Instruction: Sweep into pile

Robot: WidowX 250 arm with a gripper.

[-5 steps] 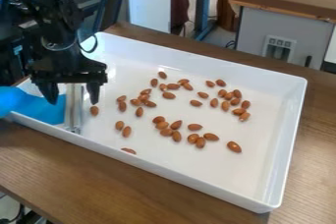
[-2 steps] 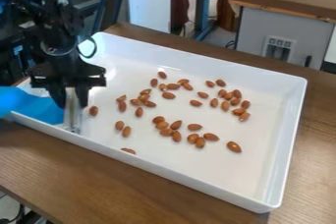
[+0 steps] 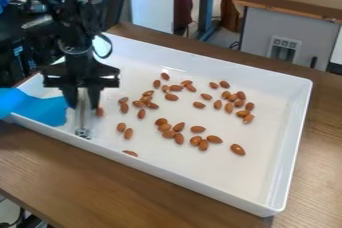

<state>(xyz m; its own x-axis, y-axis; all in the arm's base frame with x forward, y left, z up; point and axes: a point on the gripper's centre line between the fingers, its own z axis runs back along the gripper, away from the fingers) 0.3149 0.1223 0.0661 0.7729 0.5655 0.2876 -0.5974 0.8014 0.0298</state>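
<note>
At the left end of the white tray (image 3: 268,192), the black gripper (image 3: 83,101) hangs low with its fingers closed around a silvery metal tool (image 3: 83,117). The tool stands upright, its lower end at the tray floor close to the front wall. Many almonds lie scattered: a loose group at the back middle (image 3: 172,97), another toward the right (image 3: 229,107), and a third nearer the front (image 3: 196,141). A few single almonds (image 3: 129,133) are on the left, one partly hidden just beside the gripper.
A blue cloth or sheet (image 3: 41,108) lies over the tray's left corner, next to the tool. Raised white walls surround the almonds. The tray rests on a brown wooden table (image 3: 133,192).
The gripper's fingers have come together on the metal tool, and the arm has shifted slightly right with it. The tool's lower end has moved a little right. The almonds look nearly unchanged.
</note>
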